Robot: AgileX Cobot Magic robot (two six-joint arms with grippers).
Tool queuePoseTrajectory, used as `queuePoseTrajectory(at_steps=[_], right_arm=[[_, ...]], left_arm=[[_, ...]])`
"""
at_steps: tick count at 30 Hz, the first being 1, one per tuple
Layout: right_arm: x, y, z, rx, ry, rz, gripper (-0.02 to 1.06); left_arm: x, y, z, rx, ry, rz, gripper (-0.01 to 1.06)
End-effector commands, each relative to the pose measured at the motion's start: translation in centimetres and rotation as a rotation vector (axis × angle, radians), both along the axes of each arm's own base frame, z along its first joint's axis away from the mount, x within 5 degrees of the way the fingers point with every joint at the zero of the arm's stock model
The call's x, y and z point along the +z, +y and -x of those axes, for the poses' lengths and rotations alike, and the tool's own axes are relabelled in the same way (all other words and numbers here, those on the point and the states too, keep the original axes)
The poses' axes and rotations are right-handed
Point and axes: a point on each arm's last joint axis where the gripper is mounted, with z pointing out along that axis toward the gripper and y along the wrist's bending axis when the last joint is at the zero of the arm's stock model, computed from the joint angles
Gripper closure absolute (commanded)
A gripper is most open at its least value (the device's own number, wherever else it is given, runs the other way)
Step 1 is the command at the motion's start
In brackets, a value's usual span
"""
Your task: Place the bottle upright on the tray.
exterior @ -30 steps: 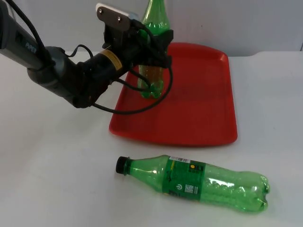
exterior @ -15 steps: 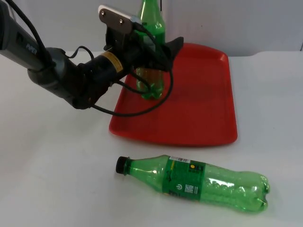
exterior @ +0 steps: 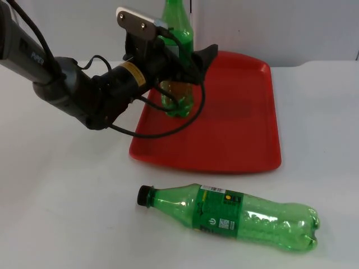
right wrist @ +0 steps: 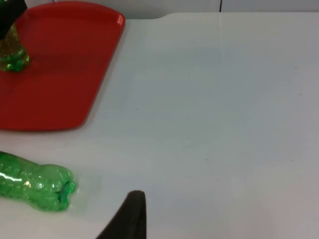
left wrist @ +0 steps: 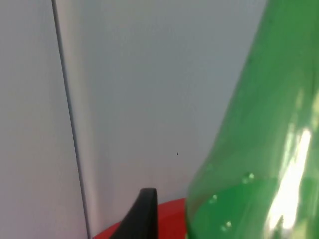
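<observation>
Left claw [exterior: 188, 56] spread wide around the upright bottle [exterior: 178, 67], w/o gripping it; bottle stands on tray [exterior: 235, 112] near its back-left corner. Risk: a finger clips the bottle on pullout, tipping it. Right claw [right wrist: 130, 214] waits; it's empty, open or shut can't tell.

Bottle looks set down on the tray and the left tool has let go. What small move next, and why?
Probably draw the left tool straight back from the upright bottle. Its fingers stand open around the bottle, whose base rests on the red tray; sideways motion might tip it.
</observation>
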Motion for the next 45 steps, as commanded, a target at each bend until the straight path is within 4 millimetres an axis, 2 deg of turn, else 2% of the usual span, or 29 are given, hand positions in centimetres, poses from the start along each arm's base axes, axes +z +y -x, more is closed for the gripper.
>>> queuePoseTrajectory(at_steps=[1,8,10,17,22,30,34,40,45], right_arm=[[0.0,0.0,0.0,-0.001,-0.006,0.000,-0.01],[0.0,0.0,0.0,-0.001,-0.006,0.000,-0.01],[0.0,0.0,0.0,-0.001,-0.006,0.000,-0.01],[0.0,0.0,0.0,-0.001,-0.006,0.000,-0.01],[0.0,0.0,0.0,-0.001,-0.006,0.000,-0.01],[0.0,0.0,0.0,-0.001,-0.006,0.000,-0.01],[0.0,0.0,0.0,-0.001,-0.006,0.000,-0.01],[0.0,0.0,0.0,-0.001,-0.006,0.000,-0.01],[0.0,0.0,0.0,-0.001,-0.006,0.000,-0.01]], left_arm=[[0.1,-0.1,0.0,-0.010,-0.003,0.009,0.08],[0.1,-0.1,0.0,-0.009,-0.004,0.006,0.08],[0.1,0.0,0.0,-0.003,0.002,0.005,0.00],[-0.3,-0.1,0.0,-0.009,0.035,-0.042,0.00],[-0.2,-0.6,0.4,-0.077,0.055,-0.046,0.00],[0.1,1.2,0.7,-0.015,0.099,-0.048,0.00],[0.2,2.4,1.7,0.014,0.120,-0.076,0.00],[0.9,2.8,2.7,0.007,0.138,-0.078,0.00],[1.8,3.2,4.7,-0.017,0.168,-0.102,0.00]])
